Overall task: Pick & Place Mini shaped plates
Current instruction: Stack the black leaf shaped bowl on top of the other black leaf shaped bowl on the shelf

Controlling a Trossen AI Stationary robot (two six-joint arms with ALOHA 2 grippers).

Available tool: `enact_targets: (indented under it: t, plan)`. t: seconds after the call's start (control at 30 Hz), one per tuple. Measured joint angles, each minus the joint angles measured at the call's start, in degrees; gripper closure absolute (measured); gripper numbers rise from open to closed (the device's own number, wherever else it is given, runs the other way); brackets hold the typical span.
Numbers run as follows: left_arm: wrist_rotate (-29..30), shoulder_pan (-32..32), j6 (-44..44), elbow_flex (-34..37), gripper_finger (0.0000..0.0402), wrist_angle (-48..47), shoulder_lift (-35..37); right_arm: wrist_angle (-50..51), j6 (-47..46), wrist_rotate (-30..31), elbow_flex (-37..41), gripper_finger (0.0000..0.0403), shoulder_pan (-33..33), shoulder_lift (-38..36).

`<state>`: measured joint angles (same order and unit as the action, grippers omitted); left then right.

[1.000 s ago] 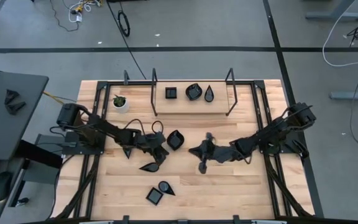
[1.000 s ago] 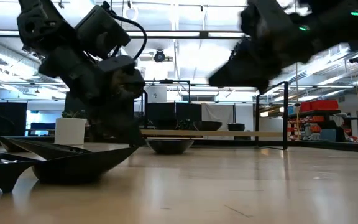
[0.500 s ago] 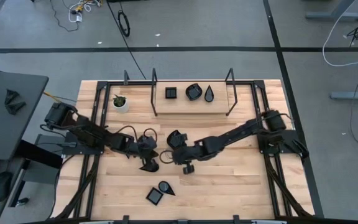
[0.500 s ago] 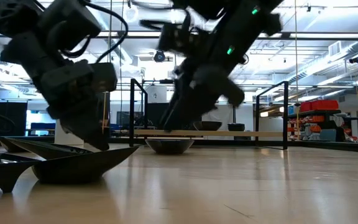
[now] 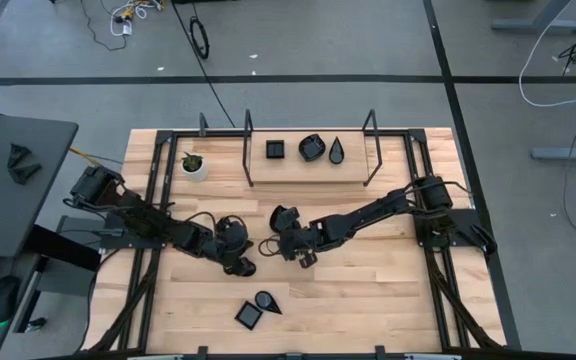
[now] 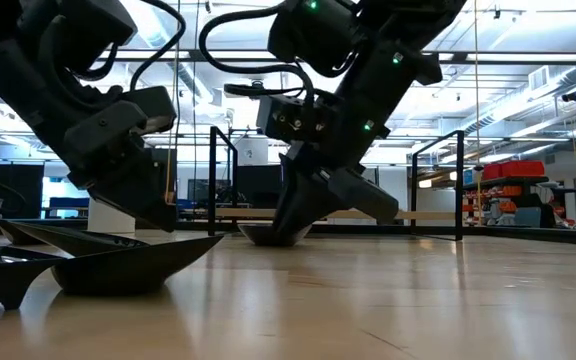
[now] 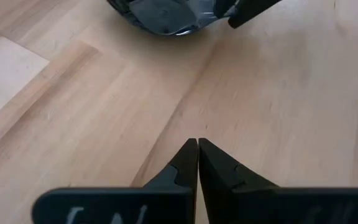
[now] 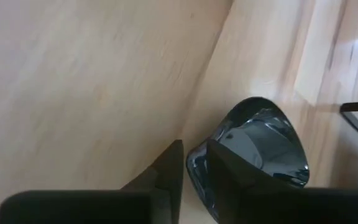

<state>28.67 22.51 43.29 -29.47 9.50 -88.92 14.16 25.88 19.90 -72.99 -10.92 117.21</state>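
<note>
Near edge: two glossy black mini plates, square [image 5: 249,315] and teardrop-shaped, untouched.

Left-centre: left gripper [image 7: 197,149] fingers pressed together, empty, hovering just over bare wooden table top.

Centre: right gripper [image 8: 193,163] pinching rim of glossy black rounded-square dish [image 8: 260,146], one finger inside, one outside. Step: grasp for pick. Next: firm pinch, lift level.

Far: three black plates on wooden shelf [image 5: 308,165]; likely drop zone.
</note>
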Motion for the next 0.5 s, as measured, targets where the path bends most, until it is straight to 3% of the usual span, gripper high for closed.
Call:
enact_targets:
  t: [0.3, 0.5]
  plan:
    - [1.3, 0.0, 0.0, 0.0, 0.0383, 0.1, 0.0, -0.3, -0.5, 0.2, 0.0, 0.0396, 0.2, 0.0]
    - [1.6, 0.0, 0.1, 0.0, 0.0383, 0.1, 0.0, 0.9, -5.8, 3.1, 0.0, 0.0397, -1.4, -2.8]
